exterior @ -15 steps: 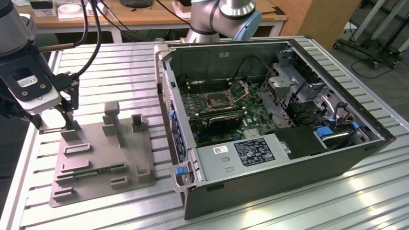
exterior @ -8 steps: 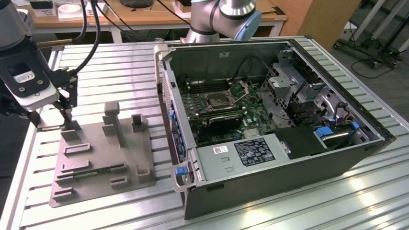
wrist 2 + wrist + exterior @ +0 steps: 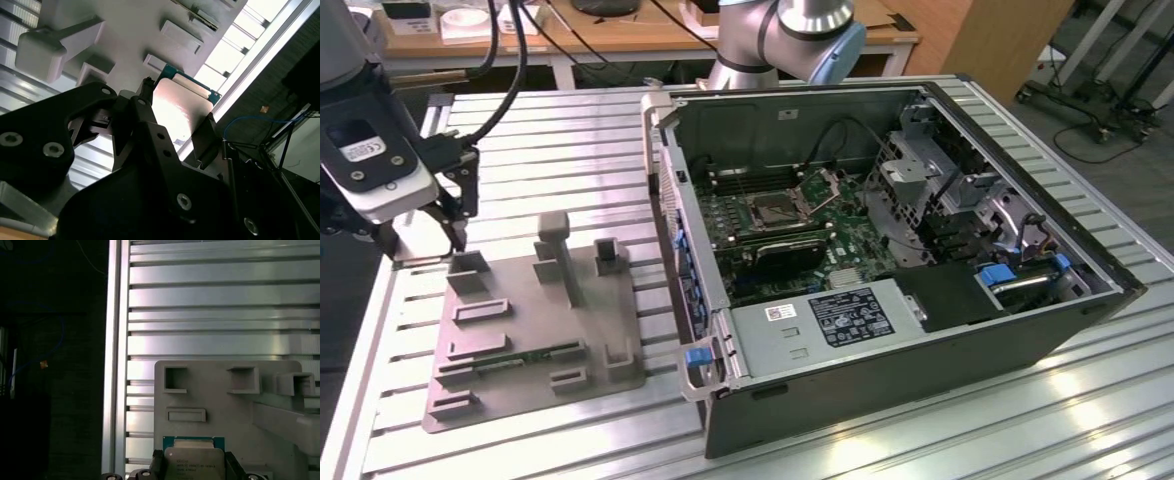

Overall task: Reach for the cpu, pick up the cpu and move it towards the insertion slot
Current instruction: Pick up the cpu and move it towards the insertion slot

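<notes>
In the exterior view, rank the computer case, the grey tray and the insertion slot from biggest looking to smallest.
1. computer case, largest by far.
2. grey tray, clearly smaller.
3. insertion slot, smallest. It sits inside the case, a bit farther back, but the gap is too wide for that to matter.

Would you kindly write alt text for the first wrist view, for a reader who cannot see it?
The end effector grips the cpu, silver top showing, by two opposite edges over the grey tray. Beyond the tray runs the ribbed metal table, with a dark area past its edge.
</notes>
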### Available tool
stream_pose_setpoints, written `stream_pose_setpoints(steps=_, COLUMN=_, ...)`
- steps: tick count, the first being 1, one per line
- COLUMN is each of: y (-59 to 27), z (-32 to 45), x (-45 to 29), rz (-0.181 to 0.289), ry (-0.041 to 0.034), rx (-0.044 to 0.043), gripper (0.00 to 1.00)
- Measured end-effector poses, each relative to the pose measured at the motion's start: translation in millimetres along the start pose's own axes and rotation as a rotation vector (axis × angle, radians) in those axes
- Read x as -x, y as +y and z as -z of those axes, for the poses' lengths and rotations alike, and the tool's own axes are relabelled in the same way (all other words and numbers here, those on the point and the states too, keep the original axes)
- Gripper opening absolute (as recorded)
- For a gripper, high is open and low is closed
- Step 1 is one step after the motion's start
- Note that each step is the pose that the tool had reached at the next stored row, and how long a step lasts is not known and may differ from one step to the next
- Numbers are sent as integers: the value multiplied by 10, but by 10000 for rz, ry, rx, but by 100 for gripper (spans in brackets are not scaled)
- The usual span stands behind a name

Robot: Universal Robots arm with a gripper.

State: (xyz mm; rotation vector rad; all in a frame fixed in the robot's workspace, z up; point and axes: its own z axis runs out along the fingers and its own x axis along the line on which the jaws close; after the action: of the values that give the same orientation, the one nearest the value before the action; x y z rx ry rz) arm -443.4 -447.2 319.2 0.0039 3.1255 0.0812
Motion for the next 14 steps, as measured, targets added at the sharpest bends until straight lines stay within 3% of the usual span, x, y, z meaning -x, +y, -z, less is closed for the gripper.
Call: stream_pose_setpoints(steps=14, y=5, z=104, x=2, rz=0, ry=0, rx=0, gripper=55)
